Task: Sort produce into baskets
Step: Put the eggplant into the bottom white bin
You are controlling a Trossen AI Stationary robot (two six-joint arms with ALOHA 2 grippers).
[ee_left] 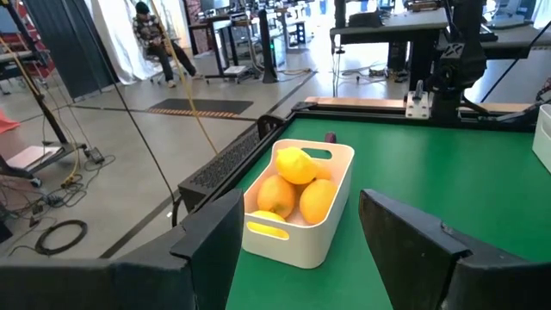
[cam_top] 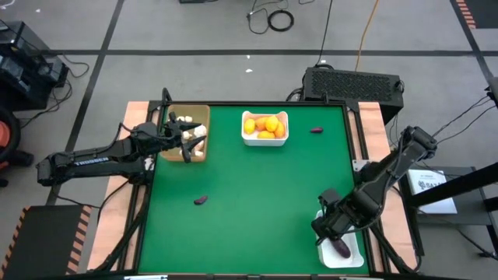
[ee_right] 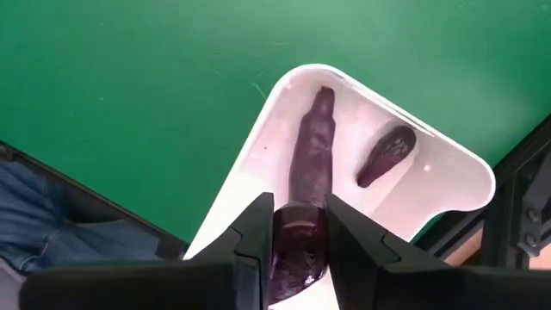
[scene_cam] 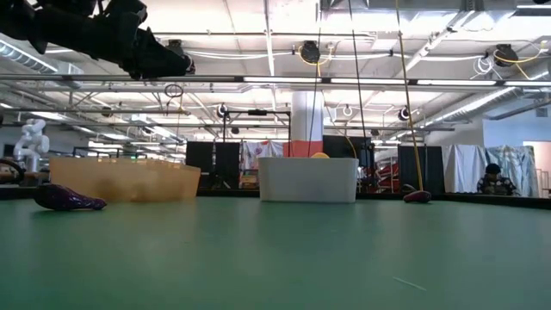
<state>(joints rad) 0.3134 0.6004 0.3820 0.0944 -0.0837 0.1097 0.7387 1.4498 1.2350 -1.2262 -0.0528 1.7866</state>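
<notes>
The right gripper (ee_right: 299, 234) is closed on the thick end of a long eggplant (ee_right: 312, 155), its two dark fingers (ee_right: 255, 232) pinching the glossy purple skin; it hangs over a white plastic bin (ee_right: 454, 165) with rounded corners at the table's near right corner; the eggplant's slim tip points into the bin, beside a smaller dark purple piece (ee_right: 386, 155) lying on the bin floor.

The left gripper (ee_left: 297, 237) stands wide apart and holds nothing; in the high view it sits over the tan tray (cam_top: 199, 110) at the far left, where small white bulbs (cam_top: 185, 120) lie.

A second white bin (cam_top: 264, 140), smooth and slot-handled, holds round orange-yellow fruits (cam_top: 264, 125) near the far middle; one tiny purple piece (cam_top: 316, 130) lies to its right on the green felt-like mat (cam_top: 257, 210); another purple piece (cam_top: 201, 200) lies nearer the left front.
</notes>
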